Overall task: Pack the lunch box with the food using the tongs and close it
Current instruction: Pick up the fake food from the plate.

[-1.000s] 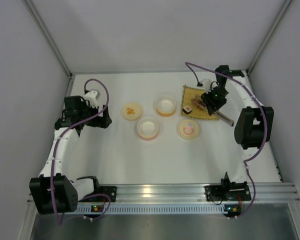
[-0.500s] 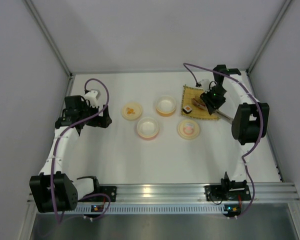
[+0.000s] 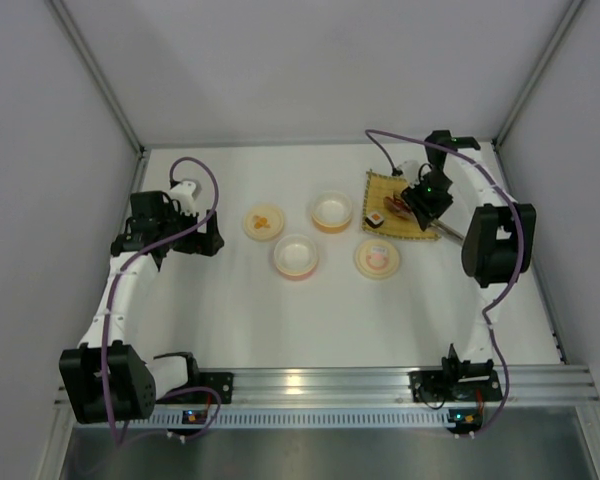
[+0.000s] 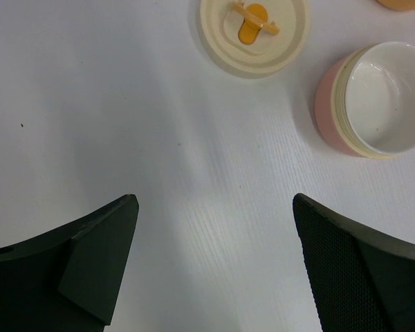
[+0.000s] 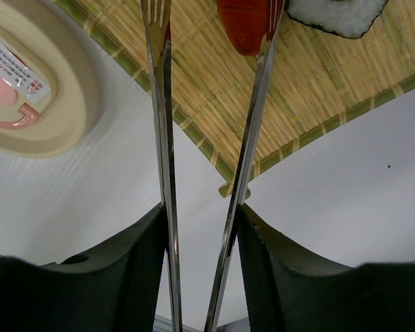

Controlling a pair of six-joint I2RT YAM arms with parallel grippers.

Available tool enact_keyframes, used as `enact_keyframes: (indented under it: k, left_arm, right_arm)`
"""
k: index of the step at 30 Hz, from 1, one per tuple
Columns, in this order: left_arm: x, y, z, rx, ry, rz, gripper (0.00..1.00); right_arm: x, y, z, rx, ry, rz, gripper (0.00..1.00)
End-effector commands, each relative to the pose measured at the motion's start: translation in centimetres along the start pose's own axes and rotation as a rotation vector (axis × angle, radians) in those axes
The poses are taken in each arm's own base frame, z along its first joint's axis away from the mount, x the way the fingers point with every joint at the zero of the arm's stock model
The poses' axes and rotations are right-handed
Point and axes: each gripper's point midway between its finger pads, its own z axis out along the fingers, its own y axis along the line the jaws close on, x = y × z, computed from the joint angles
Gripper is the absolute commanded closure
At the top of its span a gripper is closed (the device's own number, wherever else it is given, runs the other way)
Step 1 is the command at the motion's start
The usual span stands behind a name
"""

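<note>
A lab test cell (plain white walls [image 3: 330, 70], aluminium rail [image 3: 320, 385], white table [image 3: 280, 310]).

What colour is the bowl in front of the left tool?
Pink outside, cream inside; the bowl shows best in the left wrist view.

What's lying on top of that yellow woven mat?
A red sausage and a sushi roll lie on the bamboo mat, with the tongs reaching over it. From above, the right arm hides part of the mat, so anything under it cannot be seen.
</note>
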Motion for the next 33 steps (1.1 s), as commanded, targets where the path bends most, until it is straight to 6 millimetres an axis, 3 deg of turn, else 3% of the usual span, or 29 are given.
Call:
enact_keyframes:
  k: [1, 24, 27, 33]
  left_arm:
    - [-2.1, 0.0, -0.3, 0.006, -0.056, 0.028, 0.02]
    - [-2.0, 0.1, 0.2, 0.011, -0.046, 0.021, 0.01]
    - [-2.0, 0.2, 0.2, 0.007, -0.046, 0.020, 0.02]
    - [-1.9, 0.1, 0.1, 0.007, -0.043, 0.015, 0.02]
  right_arm:
    - [-0.2, 0.0, -0.4, -0.001, 0.029, -0.027, 0.57]
    - [0.2, -1.2, 0.1, 0.015, 0.082, -0.018, 0.55]
    - [0.1, -0.8, 0.3, 0.003, 0.084, -0.024, 0.60]
    - [-0.4, 0.3, -1.1, -0.018, 0.045, -0.027, 0.88]
